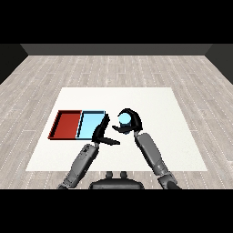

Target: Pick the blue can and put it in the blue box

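The blue can (124, 119) shows as a pale blue round top inside the curl of my right hand (132, 122), whose fingers and thumb wrap round it just right of the light blue tray (91, 124). The can is held over the white table, close to the tray's right rim, outside the tray. My left hand (103, 132) rests at the blue tray's front right corner with fingers straight and thumb pointing right, holding nothing. The can's body is mostly hidden by the fingers.
A red tray (67, 124) lies against the blue tray's left side. Both trays sit on the left half of the white table (150, 102), which has bare surface to the right and behind. Wooden floor surrounds the table.
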You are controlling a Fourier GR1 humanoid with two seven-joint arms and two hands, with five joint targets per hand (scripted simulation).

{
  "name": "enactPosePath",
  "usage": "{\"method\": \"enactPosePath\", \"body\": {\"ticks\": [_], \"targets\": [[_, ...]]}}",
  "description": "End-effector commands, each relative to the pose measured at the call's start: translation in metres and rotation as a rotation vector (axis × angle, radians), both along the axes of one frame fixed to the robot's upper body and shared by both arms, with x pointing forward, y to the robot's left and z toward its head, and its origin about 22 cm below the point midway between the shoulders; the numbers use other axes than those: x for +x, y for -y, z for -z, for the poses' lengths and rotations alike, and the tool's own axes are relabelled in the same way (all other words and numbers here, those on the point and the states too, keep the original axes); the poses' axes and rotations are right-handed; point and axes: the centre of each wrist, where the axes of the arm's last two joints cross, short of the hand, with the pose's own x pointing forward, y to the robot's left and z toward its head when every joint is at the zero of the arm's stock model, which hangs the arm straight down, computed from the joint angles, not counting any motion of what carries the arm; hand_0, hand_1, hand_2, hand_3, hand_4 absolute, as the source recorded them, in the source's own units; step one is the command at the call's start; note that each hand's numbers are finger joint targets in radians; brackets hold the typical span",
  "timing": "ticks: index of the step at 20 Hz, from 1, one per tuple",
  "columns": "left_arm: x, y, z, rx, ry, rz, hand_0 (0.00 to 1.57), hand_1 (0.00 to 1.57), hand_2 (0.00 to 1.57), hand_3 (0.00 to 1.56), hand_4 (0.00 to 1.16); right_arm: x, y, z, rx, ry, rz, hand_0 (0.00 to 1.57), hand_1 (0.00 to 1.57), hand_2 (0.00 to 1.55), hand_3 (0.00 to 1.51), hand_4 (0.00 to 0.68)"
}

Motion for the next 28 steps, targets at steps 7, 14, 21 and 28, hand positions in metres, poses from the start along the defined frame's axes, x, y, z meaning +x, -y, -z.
{"method": "enactPosePath", "body": {"ticks": [7, 14, 21, 28], "targets": [[-0.003, 0.006, 0.024, -0.020, -0.030, 0.021, 0.00, 0.00, 0.00, 0.00, 0.00, -0.013, 0.000, -0.021, 0.000, 0.026, -0.024, 1.44, 1.44, 1.46, 1.42, 0.614], [0.007, 0.010, 0.017, 0.007, -0.019, 0.023, 0.00, 0.00, 0.00, 0.00, 0.00, 0.001, -0.029, -0.010, -0.019, 0.053, -0.051, 1.43, 1.43, 1.46, 1.42, 0.624], [0.021, 0.030, 0.019, 0.011, -0.017, 0.036, 0.00, 0.00, 0.00, 0.00, 0.00, -0.026, -0.038, -0.013, 0.005, 0.011, -0.087, 1.48, 1.48, 1.47, 1.42, 0.607], [0.020, 0.026, 0.000, -0.019, 0.003, 0.064, 0.00, 0.00, 0.00, 0.00, 0.00, -0.020, -0.045, -0.003, 0.003, 0.033, -0.090, 1.44, 1.44, 1.45, 1.41, 0.573]]}}
